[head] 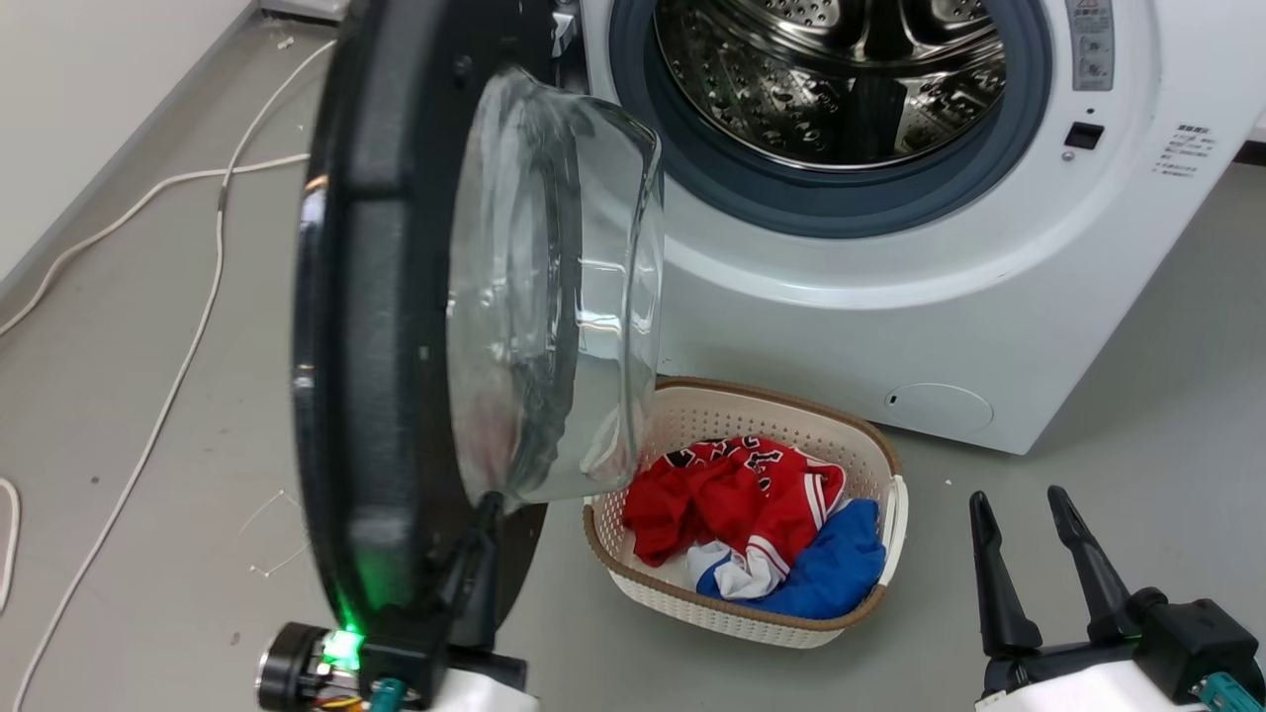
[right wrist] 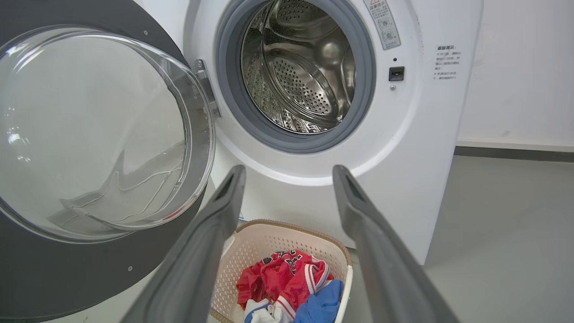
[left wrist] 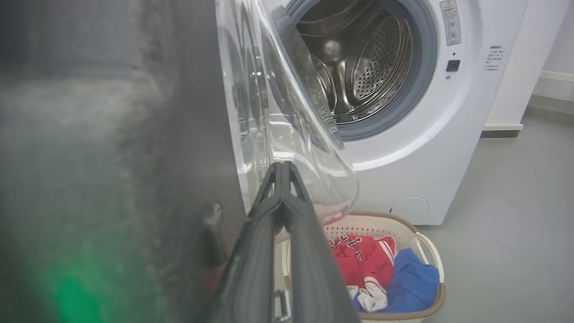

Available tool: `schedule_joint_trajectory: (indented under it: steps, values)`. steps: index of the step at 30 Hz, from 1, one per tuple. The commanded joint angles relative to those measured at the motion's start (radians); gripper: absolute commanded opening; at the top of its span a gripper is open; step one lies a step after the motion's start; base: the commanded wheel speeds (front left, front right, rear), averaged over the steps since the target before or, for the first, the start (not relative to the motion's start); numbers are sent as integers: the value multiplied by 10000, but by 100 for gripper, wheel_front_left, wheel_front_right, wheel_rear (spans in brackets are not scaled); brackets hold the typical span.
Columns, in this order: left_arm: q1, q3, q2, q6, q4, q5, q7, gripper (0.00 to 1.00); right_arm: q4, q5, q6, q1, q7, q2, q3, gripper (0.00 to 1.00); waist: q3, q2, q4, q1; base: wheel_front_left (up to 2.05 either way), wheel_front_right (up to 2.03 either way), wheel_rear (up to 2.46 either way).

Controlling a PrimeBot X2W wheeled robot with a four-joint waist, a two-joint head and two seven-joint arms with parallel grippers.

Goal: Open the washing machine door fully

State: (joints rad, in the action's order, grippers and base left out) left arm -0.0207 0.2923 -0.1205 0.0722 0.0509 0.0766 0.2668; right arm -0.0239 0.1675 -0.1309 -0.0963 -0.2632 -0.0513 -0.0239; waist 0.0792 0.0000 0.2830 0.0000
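— Where do we find the washing machine door (head: 381, 326)?
— Left of centre in our head view, swung out edge-on from the washing machine (head: 841, 326) at upper right.
— Our left gripper (head: 488, 506)?
— Lower left: fingers pressed together with nothing between them, tips against the door's glass bowl (head: 554, 297).
— Our right gripper (head: 1019, 494)?
— Lower right, fingers spread, holding nothing, near the laundry basket (head: 791, 420).

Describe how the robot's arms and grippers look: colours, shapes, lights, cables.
The left gripper and the right gripper each have two long, tapering dark grey fingers on a black block that joins a white forearm shell. A teal connector sticks out at each wrist. The left wrist also carries a glowing green light and a round black-and-silver cap.
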Motion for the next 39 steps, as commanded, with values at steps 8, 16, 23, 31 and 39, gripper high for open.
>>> schedule_joint_trajectory:
  steps: [8,16,23,31,39]
  values:
    - [-74,-1457,-103,318,-115,342,-33,0,36,-97,2,397,-21,20,33,100,404,0,174,0,0,0,0]
    - [263,-3268,-209,501,-58,605,-33,0,95,-292,2,687,-20,20,21,100,938,0,21,0,0,0,0]
    - [872,-4654,-31,562,55,733,-33,0,180,-569,2,990,-21,20,89,100,1555,0,-41,0,0,0,0]
    - [1561,-5938,163,492,310,794,-35,0,280,-813,2,1364,-21,20,39,100,2156,0,-201,0,0,0,0]
    - [2156,-7442,108,144,874,774,-36,0,346,-1039,2,1658,-20,20,88,100,2688,0,-451,0,0,0,0]
